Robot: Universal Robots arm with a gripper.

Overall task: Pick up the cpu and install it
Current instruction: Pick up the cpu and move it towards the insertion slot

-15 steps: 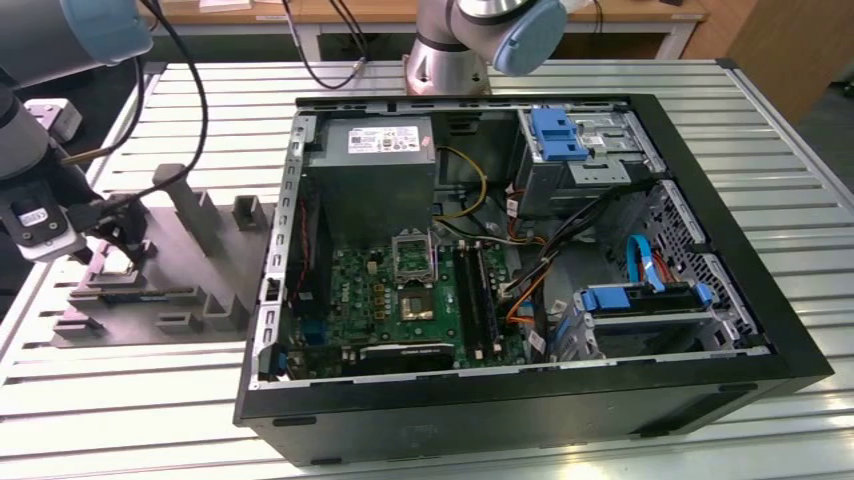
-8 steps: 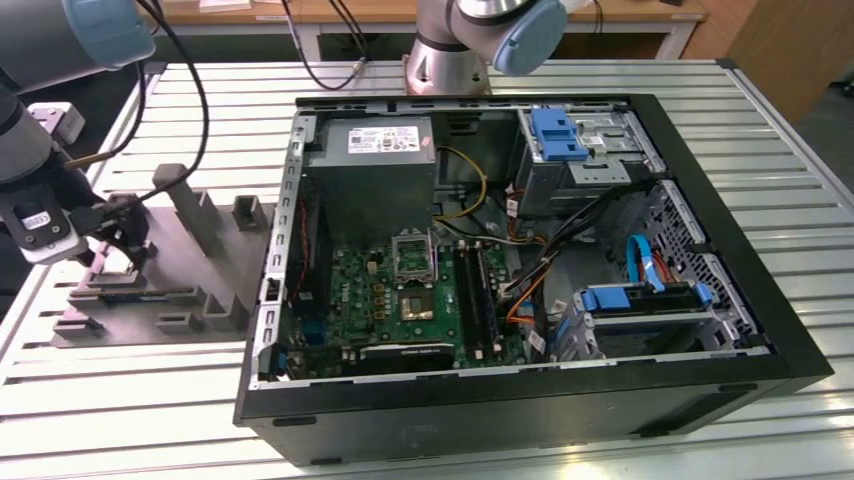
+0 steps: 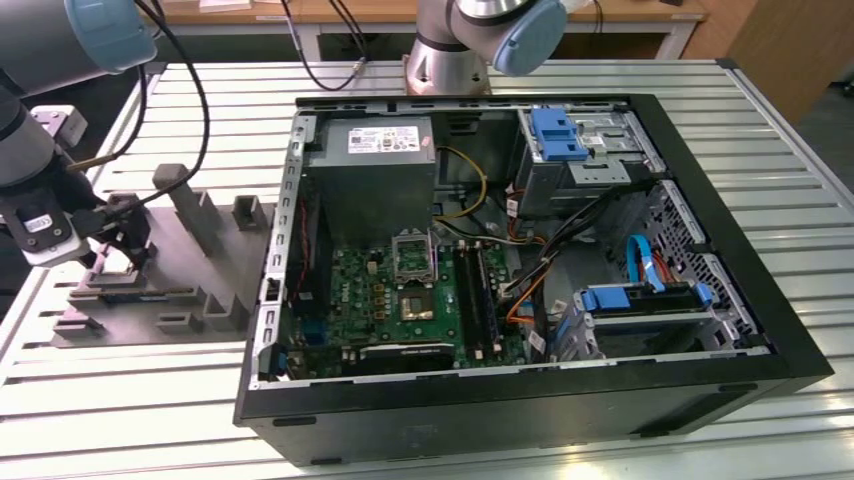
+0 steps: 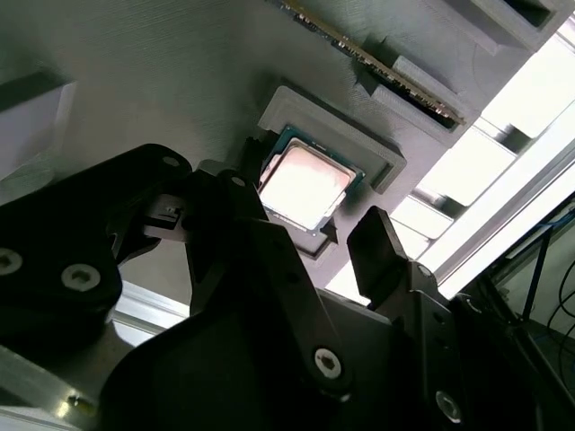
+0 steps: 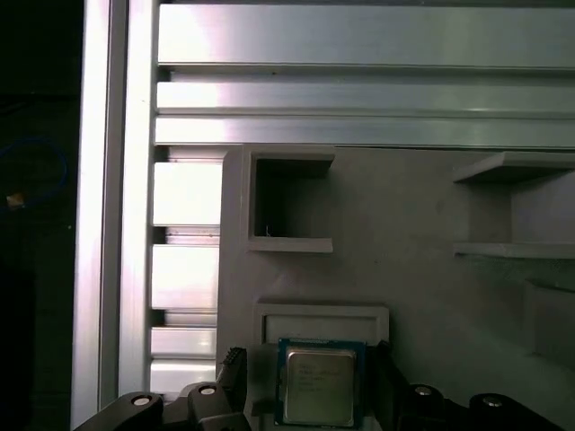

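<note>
The cpu [image 5: 316, 386], a small square chip with a pale metal top, lies flat in a raised pocket of the grey moulded tray [image 5: 422, 296]. In both wrist views my gripper [image 5: 310, 377] stands open low over it, one black finger on each side and a small gap to the chip's edges. The second wrist view shows the cpu [image 4: 305, 184] between the fingers [image 4: 377, 242], bright with reflected light. In the exterior view my gripper [image 3: 127, 250] hangs over the tray [image 3: 174, 300] at the exterior view's left. The green motherboard [image 3: 400, 290] lies in the open computer case [image 3: 534, 400], its socket [image 3: 416, 305] uncovered.
Upright posts [image 3: 194, 205] rise from the tray close to my gripper. A slotted aluminium table [image 3: 801, 180] carries everything. Inside the case are a power supply [image 3: 380, 150], cables [image 3: 561, 250] and blue drive brackets [image 3: 641, 300]. A memory stick [image 4: 395, 76] rests in a tray slot.
</note>
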